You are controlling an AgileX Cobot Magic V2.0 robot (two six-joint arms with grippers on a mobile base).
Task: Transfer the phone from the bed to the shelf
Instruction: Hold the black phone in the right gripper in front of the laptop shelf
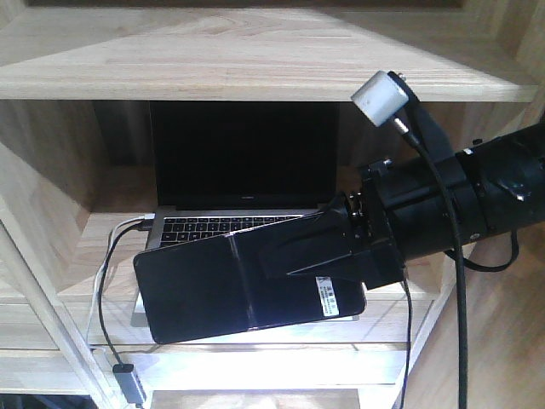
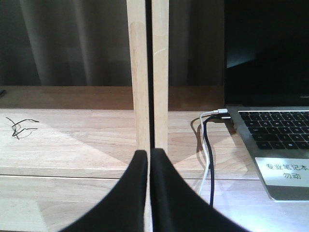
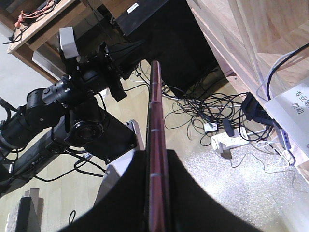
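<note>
1. Left gripper [image 2: 148,155]: fingers pressed together, holding nothing, facing a shelf [image 2: 72,140] upright.
2. Phone [image 1: 213,298]: off the bed, at the shelf opening, in front of the laptop [image 1: 247,162].
3. Right gripper [image 1: 281,256]: pinching the phone. Likely placing step; next move calls for a bare board, lowering, then release.

We see the thin black smartphone [image 1: 196,294] as glossy and glass-smooth on its face, with a pinkish metallic sheen along its edge. The light plank shelf [image 1: 255,64] is bare wood, smooth and matt, its grain showing. The grey laptop [image 1: 230,228] looks like matt metal, its screen glossy black. The right gripper [image 3: 155,154] is smooth black plastic with a dull shine.
</note>
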